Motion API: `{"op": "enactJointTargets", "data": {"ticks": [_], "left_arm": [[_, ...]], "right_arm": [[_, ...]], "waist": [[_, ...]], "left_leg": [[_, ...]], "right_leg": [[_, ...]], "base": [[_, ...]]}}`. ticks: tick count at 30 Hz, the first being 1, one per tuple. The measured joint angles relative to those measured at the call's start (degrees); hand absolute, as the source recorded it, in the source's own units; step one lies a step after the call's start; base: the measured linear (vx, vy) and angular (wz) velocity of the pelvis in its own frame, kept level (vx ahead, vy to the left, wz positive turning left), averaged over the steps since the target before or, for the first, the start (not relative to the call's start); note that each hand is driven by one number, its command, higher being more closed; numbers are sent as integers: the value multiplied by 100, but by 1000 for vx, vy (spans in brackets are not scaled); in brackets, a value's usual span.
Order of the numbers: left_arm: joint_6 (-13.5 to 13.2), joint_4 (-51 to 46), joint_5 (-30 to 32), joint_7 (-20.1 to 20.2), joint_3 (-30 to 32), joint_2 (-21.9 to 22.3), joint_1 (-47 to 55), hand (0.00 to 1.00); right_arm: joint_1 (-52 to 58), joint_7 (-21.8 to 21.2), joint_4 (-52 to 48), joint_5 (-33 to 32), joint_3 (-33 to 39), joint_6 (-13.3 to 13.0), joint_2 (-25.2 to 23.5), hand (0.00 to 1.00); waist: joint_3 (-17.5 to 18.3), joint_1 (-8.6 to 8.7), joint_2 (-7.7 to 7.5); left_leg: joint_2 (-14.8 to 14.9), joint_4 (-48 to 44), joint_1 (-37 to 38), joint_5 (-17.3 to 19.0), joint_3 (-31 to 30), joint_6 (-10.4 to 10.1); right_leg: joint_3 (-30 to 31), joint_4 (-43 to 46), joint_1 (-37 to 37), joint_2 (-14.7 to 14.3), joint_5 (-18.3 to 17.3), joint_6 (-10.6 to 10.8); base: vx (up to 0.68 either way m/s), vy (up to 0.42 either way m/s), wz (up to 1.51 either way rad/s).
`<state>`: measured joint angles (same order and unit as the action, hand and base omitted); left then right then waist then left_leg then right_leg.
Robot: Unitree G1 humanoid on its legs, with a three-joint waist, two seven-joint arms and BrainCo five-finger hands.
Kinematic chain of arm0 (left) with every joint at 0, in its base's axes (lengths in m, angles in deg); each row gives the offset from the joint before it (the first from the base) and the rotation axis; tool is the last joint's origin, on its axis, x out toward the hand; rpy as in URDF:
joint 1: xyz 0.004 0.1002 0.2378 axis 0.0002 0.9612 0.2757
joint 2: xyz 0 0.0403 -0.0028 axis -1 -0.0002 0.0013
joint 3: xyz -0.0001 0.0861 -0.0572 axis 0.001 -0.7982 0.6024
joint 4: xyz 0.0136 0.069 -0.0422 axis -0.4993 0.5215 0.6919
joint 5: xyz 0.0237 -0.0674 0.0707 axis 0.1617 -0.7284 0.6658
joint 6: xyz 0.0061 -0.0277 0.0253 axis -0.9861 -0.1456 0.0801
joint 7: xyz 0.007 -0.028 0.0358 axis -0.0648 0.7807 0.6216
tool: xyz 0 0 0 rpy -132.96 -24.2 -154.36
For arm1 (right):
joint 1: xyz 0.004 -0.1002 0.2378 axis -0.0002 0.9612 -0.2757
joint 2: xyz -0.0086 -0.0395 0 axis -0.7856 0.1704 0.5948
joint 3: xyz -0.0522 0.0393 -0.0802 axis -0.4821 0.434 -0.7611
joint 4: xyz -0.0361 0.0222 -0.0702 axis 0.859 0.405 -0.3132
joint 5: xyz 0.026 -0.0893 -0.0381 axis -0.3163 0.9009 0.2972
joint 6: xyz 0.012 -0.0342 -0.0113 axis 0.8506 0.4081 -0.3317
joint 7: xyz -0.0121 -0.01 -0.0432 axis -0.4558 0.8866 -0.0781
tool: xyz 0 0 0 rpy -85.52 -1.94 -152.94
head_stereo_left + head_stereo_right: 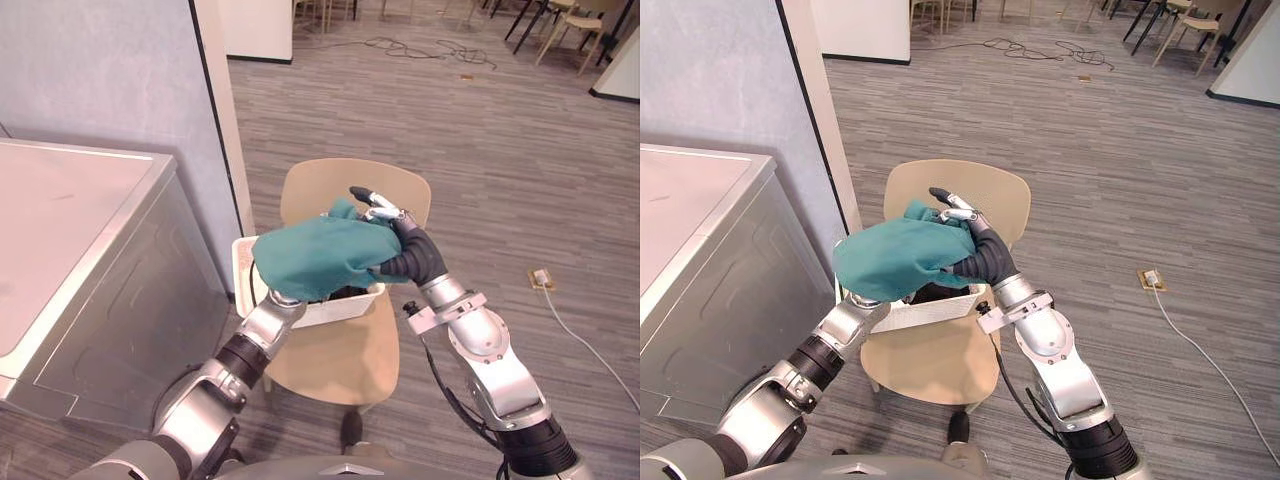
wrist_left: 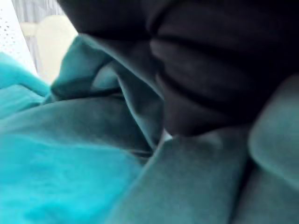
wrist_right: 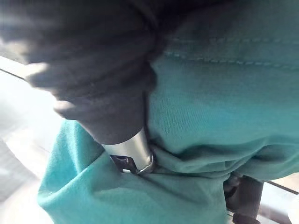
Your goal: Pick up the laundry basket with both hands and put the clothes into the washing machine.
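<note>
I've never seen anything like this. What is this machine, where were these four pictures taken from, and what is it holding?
This is a humanoid robot seen through its own cameras. The two wide pictures come from a pair of eyes in its head, looking down; the two close ones come from a camera on each wrist. Its arms reach to a white laundry basket on a wooden chair, beside the grey washing machine. A teal cloth is held up above the basket. The left hand is buried under that cloth, so its grip is hidden. The right hand is at the cloth's right side, pressed into it; whether it truly grips, the pictures do not show.
</note>
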<state>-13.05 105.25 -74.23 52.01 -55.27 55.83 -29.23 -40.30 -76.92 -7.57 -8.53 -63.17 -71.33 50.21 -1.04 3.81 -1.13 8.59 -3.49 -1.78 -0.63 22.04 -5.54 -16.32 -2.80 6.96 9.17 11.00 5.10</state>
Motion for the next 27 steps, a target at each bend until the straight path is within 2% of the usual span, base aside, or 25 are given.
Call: {"op": "enactJointTargets", "data": {"ticks": [6,11,20,25,27], "left_arm": [[-64,-127,15,-79,106,-7,234,100],[-81,-303,14,-140,383,-9,363,100],[-84,-321,13,-117,682,0,457,100],[-110,-732,-54,-118,1079,-59,567,100],[-133,-945,-82,-115,1392,-177,628,100]], "right_arm": [[90,226,29,118,-7,-17,-323,0],[119,382,262,331,-20,-1,-519,0],[119,400,300,558,31,95,-809,0],[141,415,715,561,450,196,-914,0],[181,440,738,562,902,243,-914,0]], "waist": [[56,-12,79],[59,-22,80],[105,3,85],[108,8,89],[123,15,103]], "left_leg": [[-4,22,5,-18,3,-28],[-4,59,74,-8,60,-38],[-1,57,99,30,173,-46],[-1,59,195,48,183,-52],[-4,46,210,75,213,-52]], "right_leg": [[3,-19,0,-7,2,-2],[59,-40,-26,-21,4,-5],[175,-175,-30,-61,79,1],[195,-180,-113,-67,100,-23],[235,-180,-110,-64,85,-2]], "base": [[0,0,0],[7,5,-5],[11,4,-6],[1,3,-1],[-3,10,-7]]}}
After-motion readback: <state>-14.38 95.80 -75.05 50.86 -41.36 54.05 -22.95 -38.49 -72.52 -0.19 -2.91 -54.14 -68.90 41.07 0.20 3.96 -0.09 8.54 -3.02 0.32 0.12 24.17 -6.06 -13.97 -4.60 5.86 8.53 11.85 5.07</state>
